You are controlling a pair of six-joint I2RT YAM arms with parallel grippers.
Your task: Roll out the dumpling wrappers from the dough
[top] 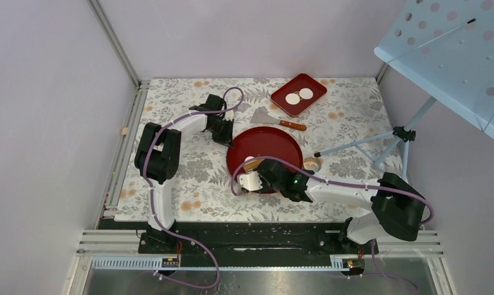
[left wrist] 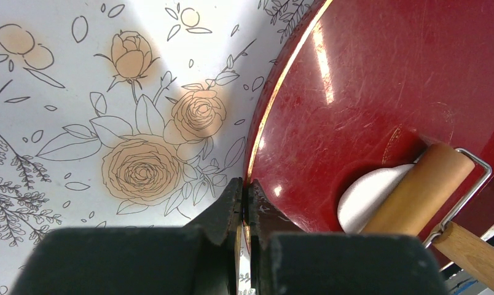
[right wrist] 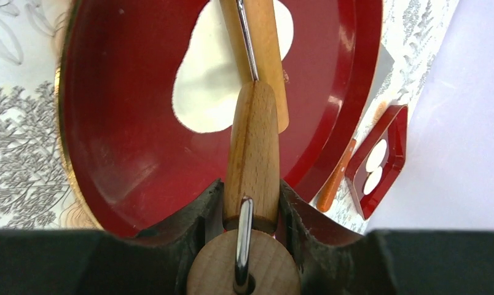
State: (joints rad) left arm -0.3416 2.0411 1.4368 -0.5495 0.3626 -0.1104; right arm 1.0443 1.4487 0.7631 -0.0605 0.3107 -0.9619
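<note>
Jaws of the right gripper (right wrist: 250, 200) clamp the rolling pin (right wrist: 252, 141) handle, lower centre, over dough (right wrist: 204, 80) (left gripper (left wrist: 243, 200) pinches the red tray (left wrist: 275, 98) rim)

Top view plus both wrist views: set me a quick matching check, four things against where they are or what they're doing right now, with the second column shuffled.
Things:
1. left tool
2. right tool
3. dumpling wrappers
4. dough

Places or states:
A. flattened under the roller on the round red tray
B. lying in the small red tray
C. shut on the roller's wooden handle
D. shut on the round red tray's rim

Pairs: 1-D, 2-C, 3-B, 4-A.
</note>
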